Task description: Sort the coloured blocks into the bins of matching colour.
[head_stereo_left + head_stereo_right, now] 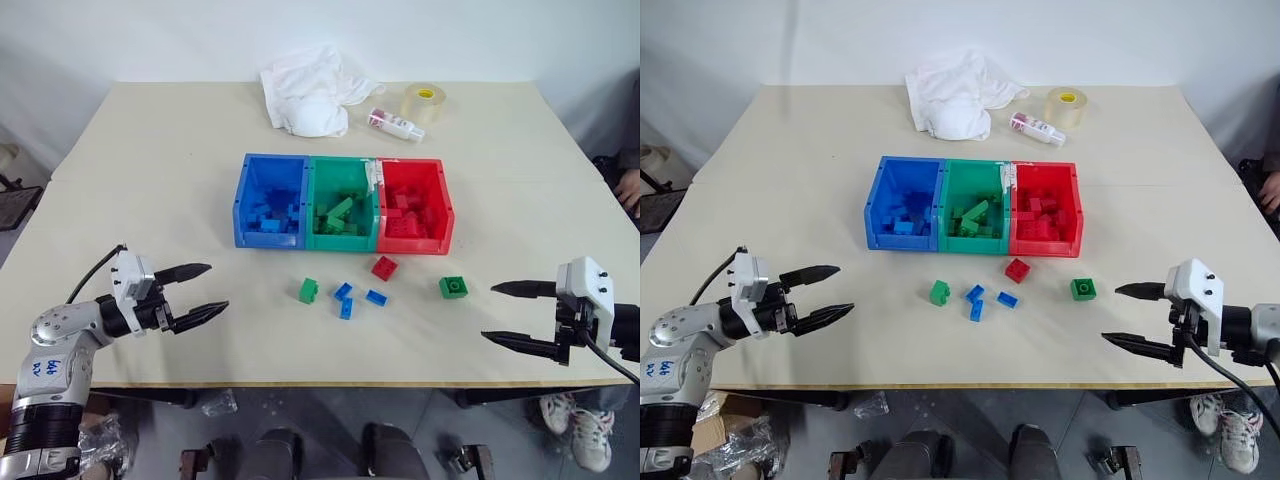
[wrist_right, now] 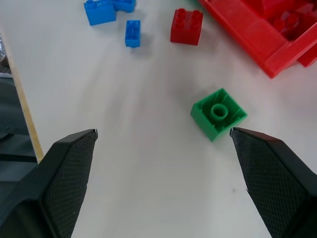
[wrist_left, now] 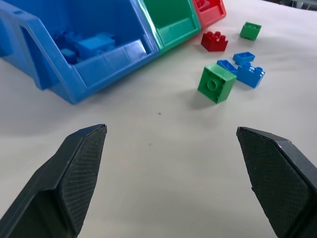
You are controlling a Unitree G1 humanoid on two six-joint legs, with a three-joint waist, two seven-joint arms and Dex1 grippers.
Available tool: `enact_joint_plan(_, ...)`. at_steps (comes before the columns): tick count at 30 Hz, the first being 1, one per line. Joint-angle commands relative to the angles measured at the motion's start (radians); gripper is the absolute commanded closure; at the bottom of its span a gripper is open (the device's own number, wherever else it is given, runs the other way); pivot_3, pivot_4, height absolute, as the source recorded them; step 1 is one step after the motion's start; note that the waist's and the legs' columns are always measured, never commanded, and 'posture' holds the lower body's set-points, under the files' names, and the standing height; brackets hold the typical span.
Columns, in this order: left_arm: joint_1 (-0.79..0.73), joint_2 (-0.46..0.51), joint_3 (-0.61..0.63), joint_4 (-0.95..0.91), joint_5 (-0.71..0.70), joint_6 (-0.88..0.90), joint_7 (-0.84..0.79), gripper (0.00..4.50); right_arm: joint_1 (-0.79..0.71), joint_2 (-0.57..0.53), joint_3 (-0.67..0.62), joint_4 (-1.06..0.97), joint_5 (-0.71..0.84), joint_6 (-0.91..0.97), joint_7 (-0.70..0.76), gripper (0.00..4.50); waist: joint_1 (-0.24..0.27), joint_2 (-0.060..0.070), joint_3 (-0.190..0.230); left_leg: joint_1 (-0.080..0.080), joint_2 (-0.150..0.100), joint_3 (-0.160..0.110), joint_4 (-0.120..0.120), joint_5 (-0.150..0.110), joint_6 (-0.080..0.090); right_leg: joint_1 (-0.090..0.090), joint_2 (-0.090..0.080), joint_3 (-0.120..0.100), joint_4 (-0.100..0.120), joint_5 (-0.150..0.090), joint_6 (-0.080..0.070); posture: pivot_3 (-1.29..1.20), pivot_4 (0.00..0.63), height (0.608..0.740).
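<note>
Both claws, left [image 1: 205, 290] & right [image 1: 505, 313], spread wide w/ nothing held, loose blocks [image 1: 345, 298] between

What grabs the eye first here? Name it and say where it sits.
The three joined bins, blue, green and red, stand mid-table, each holding matching blocks. Just in front of them lie loose blocks: one red, two green and a few blue. Both grippers, left and right, hang open near the table's front edge.
</note>
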Motion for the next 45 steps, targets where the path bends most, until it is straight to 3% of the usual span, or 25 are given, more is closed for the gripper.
enact_joint_plan(1,-0.008,-0.001,-0.002,-0.028,-0.005,0.017,0.009,0.03,-0.014,0.018,-0.007,-0.022,0.017,0.0,-0.012,0.0,0.0,0.0,0.0,0.0,0.0,0.0,0.0,0.0,0.0,0.0,0.0,0.0,0.0,0.0,0.0,0.0,0.15,0.74)
enact_joint_plan(9,-0.066,-0.02,-0.003,-0.022,-0.029,0.111,0.057,0.03,-0.011,0.032,-0.016,-0.025,0.022,0.023,-0.027,0.0,0.008,0.0,0.0,0.0,0.0,0.0,0.001,0.0,0.0,0.001,0.0,-0.001,0.0,0.0,0.0,0.0,0.15,0.74)
enact_joint_plan(18,-0.093,-0.021,-0.027,0.019,-0.022,0.081,-0.023,0.03,0.228,0.005,-0.244,-0.021,0.019,0.03,0.014,0.0,0.021,0.0,0.0,0.0,-0.001,-0.001,0.001,0.0,0.0,0.003,0.0,-0.001,-0.002,0.0,0.0,0.0,0.15,0.74)
enact_joint_plan(22,-0.101,-0.021,-0.03,0.043,-0.017,0.049,-0.076,0.03,0.251,0.007,-0.27,-0.046,0.026,0.048,0.007,0.0,0.015,0.0,0.0,0.002,0.0,0.0,0.001,0.0,0.0,0.004,0.001,-0.001,-0.003,0.0,0.0,0.0,0.15,0.74)
enact_joint_plan(28,-0.098,-0.024,-0.029,0.025,-0.018,0.036,-0.098,0.03,0.067,-0.015,-0.094,0.006,-0.026,0.058,-0.007,0.0,0.009,0.0,0.0,0.002,0.002,0.0,0.001,-0.001,-0.001,0.005,0.002,-0.002,-0.003,0.0,0.0,0.0,0.15,0.74)
enact_joint_plan(35,-0.045,-0.028,0.0,-0.076,-0.044,0.065,-0.06,0.03,-0.308,0.049,0.198,0.333,-0.174,-0.058,0.04,0.0,0.006,0.001,0.001,0.002,0.002,0.0,0.001,-0.001,-0.001,0.004,0.001,-0.002,-0.004,0.0,0.0,0.0,0.15,0.74)
enact_joint_plan(42,0.011,-0.034,0.019,-0.149,-0.058,0.083,-0.013,0.03,-0.487,0.134,0.312,0.574,-0.251,-0.181,0.089,0.0,0.003,0.002,0.001,0.001,0.002,-0.002,0.001,-0.001,-0.001,0.004,0.001,-0.004,-0.004,0.0,0.0,0.0,0.15,0.74)
enact_joint_plan(45,0.018,-0.038,0.022,-0.158,-0.059,0.08,0.0,0.0,-0.502,0.16,0.312,0.583,-0.248,-0.192,0.073,0.88,0.0,0.002,0.001,0.001,0.002,-0.002,0.001,-0.001,-0.001,0.004,0.001,-0.005,-0.003,0.0,0.0,0.0,0.15,0.74)
